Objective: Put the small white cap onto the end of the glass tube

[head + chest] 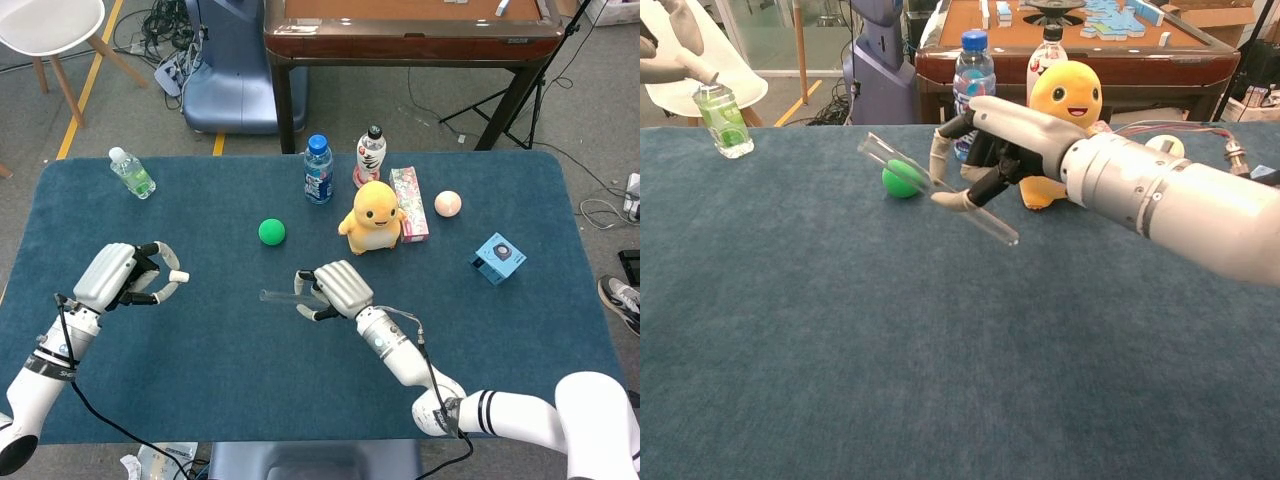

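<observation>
My right hand (335, 290) holds a clear glass tube (275, 296) above the blue table mat, near the middle. In the chest view this right hand (990, 150) pinches the glass tube (992, 222) around its middle, and the tube slants with its open end up and to the left. My left hand (125, 275) is raised at the left and pinches the small white cap (179, 277) at its fingertips, pointing toward the tube. A wide gap separates cap and tube end. The chest view shows only the fingers of the left hand (665, 60) at the top left corner.
A green ball (271, 232), blue-labelled bottle (318, 170), white bottle (370, 156), yellow plush toy (373, 217), pink box (409, 204) and peach ball (447, 203) stand along the back. A blue box (498, 257) lies right; a small green bottle (131, 172) stands far left.
</observation>
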